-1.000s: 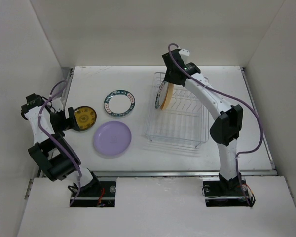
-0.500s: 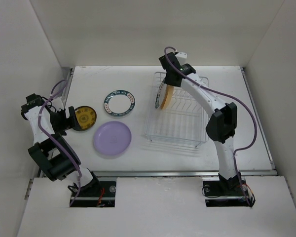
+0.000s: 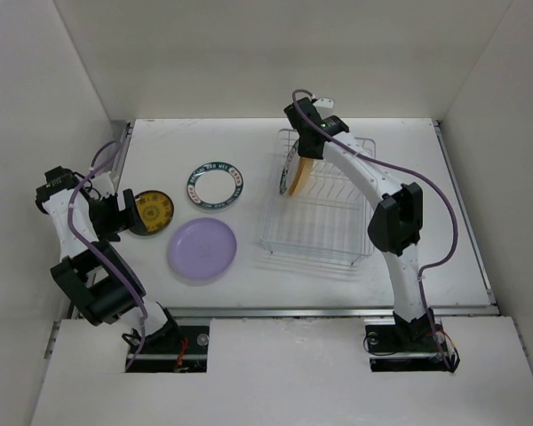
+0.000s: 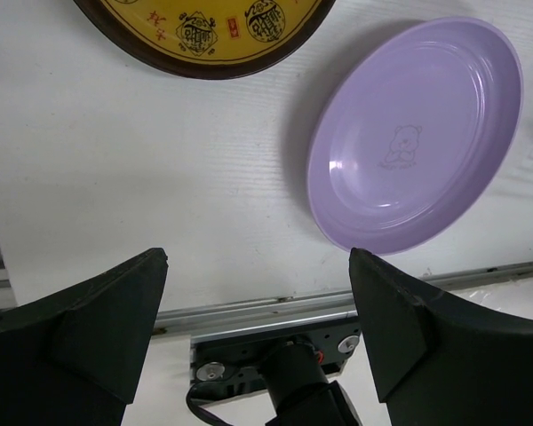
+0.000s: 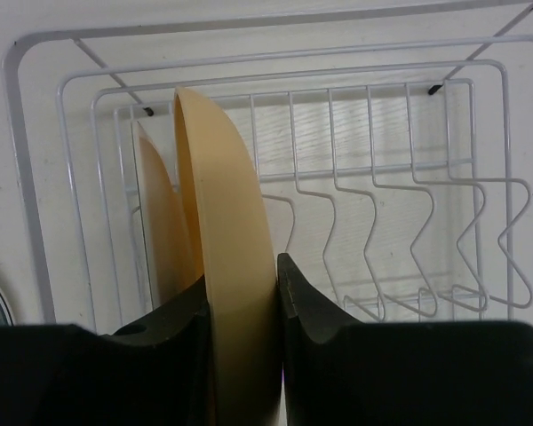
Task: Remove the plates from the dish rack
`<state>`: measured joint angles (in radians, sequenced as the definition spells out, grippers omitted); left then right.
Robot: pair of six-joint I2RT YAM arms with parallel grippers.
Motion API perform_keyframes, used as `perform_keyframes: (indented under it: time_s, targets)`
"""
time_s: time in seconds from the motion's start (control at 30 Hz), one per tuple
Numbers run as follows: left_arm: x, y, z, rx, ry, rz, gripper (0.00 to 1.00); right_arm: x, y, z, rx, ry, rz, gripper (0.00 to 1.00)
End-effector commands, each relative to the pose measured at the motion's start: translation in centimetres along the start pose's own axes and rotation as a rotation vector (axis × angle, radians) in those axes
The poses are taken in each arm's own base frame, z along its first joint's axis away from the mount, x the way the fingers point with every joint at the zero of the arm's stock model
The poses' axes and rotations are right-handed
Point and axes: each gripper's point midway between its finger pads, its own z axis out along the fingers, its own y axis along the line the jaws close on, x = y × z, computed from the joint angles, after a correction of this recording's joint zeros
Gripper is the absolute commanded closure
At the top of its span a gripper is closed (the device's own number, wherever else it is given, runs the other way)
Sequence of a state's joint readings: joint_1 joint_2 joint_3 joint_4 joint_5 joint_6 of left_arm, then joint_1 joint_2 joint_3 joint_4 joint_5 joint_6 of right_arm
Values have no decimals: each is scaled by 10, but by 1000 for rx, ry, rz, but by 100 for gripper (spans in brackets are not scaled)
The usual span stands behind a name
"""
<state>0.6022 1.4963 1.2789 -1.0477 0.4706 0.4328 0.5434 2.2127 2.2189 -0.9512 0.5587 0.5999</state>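
The wire dish rack [image 3: 320, 217] stands right of centre. Two plates stand upright in its left slots. In the right wrist view, my right gripper [image 5: 242, 302] has a finger pressed on each face of the pale yellow plate [image 5: 226, 248], with a blue-rimmed white plate [image 5: 160, 231] just to its left. From above, the right gripper [image 3: 306, 133] sits over the rack's far left corner. Three plates lie flat on the table: lavender [image 3: 202, 249], blue-rimmed white [image 3: 215, 186] and dark-rimmed mustard [image 3: 151, 213]. My left gripper [image 3: 115, 216] hangs open and holds nothing, beside the mustard plate [image 4: 204, 35].
White walls close in the table on the left, back and right. A metal rail [image 4: 275, 311] runs along the near edge by the left arm's base. The lavender plate [image 4: 417, 142] lies just beyond that rail.
The right gripper's jaws have closed in onto the pale yellow plate, and the wrist has shifted slightly left over the rack. The left arm has stayed still.
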Motion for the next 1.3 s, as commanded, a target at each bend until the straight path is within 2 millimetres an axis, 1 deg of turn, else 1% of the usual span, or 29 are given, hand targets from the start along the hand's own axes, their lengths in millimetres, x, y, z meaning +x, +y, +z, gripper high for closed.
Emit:
perform_keyframes:
  time_s: [0.0,0.07,0.13,0.17,0.2,0.27,0.3,0.4,0.47,0.53,0.57,0.67,0.7,0.73,0.77,0.8,0.83,0.87,0.9,0.93,0.97,1.0,1.03,1.07,1.1,1.13,1.17,1.23,1.27]
  targets:
    - [-5,-12,-17,18,-40,35,19,-12,-2,-25,-9,-29,56,100]
    - [-6,-14,-19,27,-44,36,19,-29,-7,-42,-18,-74,83,100]
    - [-4,-16,-21,28,-44,36,19,-38,-13,-59,-8,-104,86,100]
    - [-6,-18,-26,20,-62,45,19,-44,-10,-68,-18,-128,94,100]
    - [-7,-19,-28,16,-73,50,19,-47,-18,-72,9,-141,92,100]
    - [-9,-20,-33,10,-89,59,19,-53,-23,-87,14,-163,94,100]
    - [-7,-23,-33,25,-85,55,19,-59,-26,-92,12,-180,105,100]
    - [-11,-26,-37,30,-97,60,19,-65,-38,-105,31,-198,110,100]
    - [-14,-27,-40,35,-109,65,19,-64,-43,-107,49,-193,99,100]
    - [-17,-27,-42,31,-118,70,19,-69,-51,-115,68,-206,100,100]
    - [-17,-28,-42,32,-118,59,19,-74,-56,-120,86,-224,105,100]
    - [-26,-32,-48,47,-141,55,19,-90,-85,-148,147,-283,122,100]
    - [-28,-31,-48,47,-141,46,19,-98,-96,-163,154,-311,141,100]
    - [-36,-32,-52,51,-157,54,19,-103,-104,-171,162,-335,156,100]
    - [-38,-36,-56,64,-164,42,19,-106,-111,-179,172,-350,164,100]
    - [-40,-36,-56,66,-158,38,19,-109,-116,-185,172,-363,176,100]
    - [-42,-39,-60,73,-166,41,19,-113,-121,-198,148,-376,198,100]
    - [-46,-39,-63,73,-166,41,19,-117,-117,-207,108,-388,209,100]
    - [-43,-39,-63,76,-157,36,19,-112,-105,-210,40,-368,194,100]
    - [-43,-39,-63,76,-157,36,19,-110,-88,-206,-15,-375,185,100]
    - [-40,-39,-64,65,-156,37,19,-111,-82,-217,-77,-389,178,100]
    - [-39,-36,-61,56,-152,36,19,-107,-70,-220,-121,-388,140,100]
    - [-38,-35,-65,36,-160,51,19,-88,-43,-218,-200,-348,81,100]
    - [-34,-37,-65,35,-161,52,19,-90,-26,-227,-276,-368,88,100]
    - [-30,-36,-64,28,-153,48,19,-83,-9,-232,-337,-362,51,100]
    - [-29,-37,-66,25,-161,61,19,-67,19,-235,-415,-338,0,100]
    - [-27,-35,-64,19,-150,57,19,-48,58,-233,-556,-286,-52,100]
    - [-26,-36,-69,4,-164,65,19,-24,97,-236,-695,-227,-96,100]
    - [-26,-36,-69,4,-164,65,19,-3,123,-247,-812,-171,-139,100]
